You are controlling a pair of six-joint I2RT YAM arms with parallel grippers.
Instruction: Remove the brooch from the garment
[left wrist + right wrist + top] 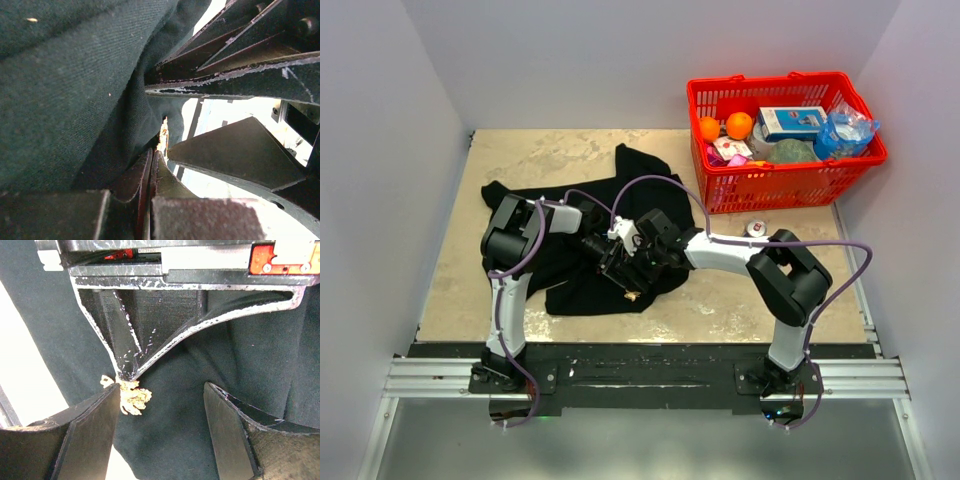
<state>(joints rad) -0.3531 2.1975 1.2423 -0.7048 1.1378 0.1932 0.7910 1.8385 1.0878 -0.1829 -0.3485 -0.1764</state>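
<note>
The black T-shirt (570,265) lies crumpled on the table; it also fills the left wrist view (65,90) and the right wrist view (200,365). A small gold leaf-shaped brooch (133,397) sits on its cloth, seen as a gold sliver in the left wrist view (163,135). My left gripper (151,162) is shut, its joined fingertips (125,371) pinching the brooch's top edge. My right gripper (160,427) is open over the cloth. Its left finger (92,432) is right beside the brooch. Both grippers meet over the shirt's middle (628,265).
A red basket (770,190) with oranges, boxes and packets stands at the back right. A small round silver thing (756,229) lies on the table in front of it. White walls close in the table's sides and back.
</note>
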